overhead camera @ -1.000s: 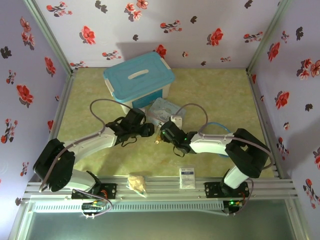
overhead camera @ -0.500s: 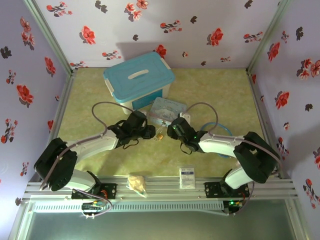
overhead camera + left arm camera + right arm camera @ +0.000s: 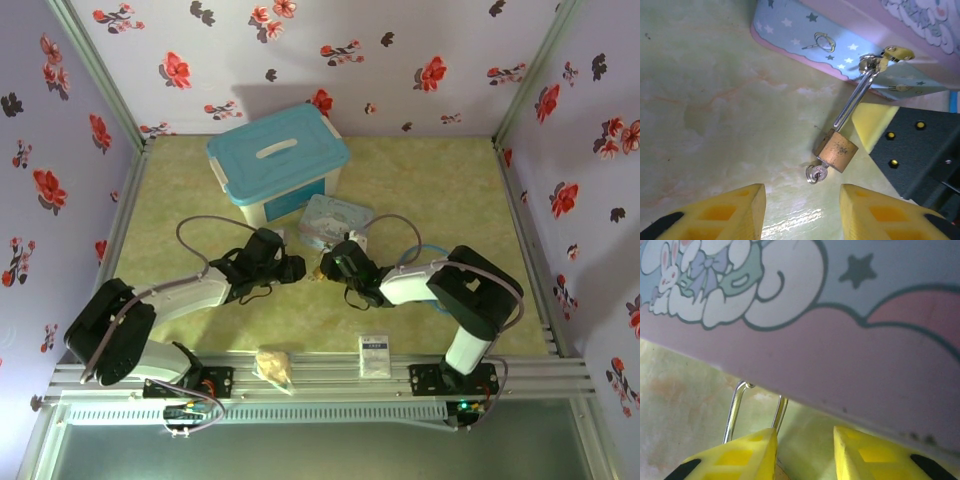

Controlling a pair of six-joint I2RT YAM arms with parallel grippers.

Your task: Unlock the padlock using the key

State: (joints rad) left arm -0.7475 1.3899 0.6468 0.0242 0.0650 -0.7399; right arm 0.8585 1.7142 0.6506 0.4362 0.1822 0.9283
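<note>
The small brass padlock (image 3: 836,151) lies on the green table with its thin silvery shackle (image 3: 852,102) pointing at the pale blue cartoon tin (image 3: 805,37). The grey key (image 3: 818,173), with a small ring, sticks out of the lock's underside. My left gripper (image 3: 802,210) is open just short of the key, its yellow fingers (image 3: 740,210) on either side and touching nothing. My right gripper (image 3: 805,455) is open against the tin (image 3: 840,315), with the shackle (image 3: 732,410) just outside its left finger. From above, the padlock (image 3: 317,270) sits between left gripper (image 3: 297,266) and right gripper (image 3: 329,263).
A white box with a blue lid (image 3: 278,160) stands behind the tin (image 3: 335,218). A blue-tubed stethoscope (image 3: 440,250) lies by the right arm. A tan lumpy bag (image 3: 275,365) and a white packet (image 3: 375,355) rest near the front rail.
The right gripper pulled back to the right, then came left again to the padlock beside the tin. The left gripper shifted slightly and stays open.
</note>
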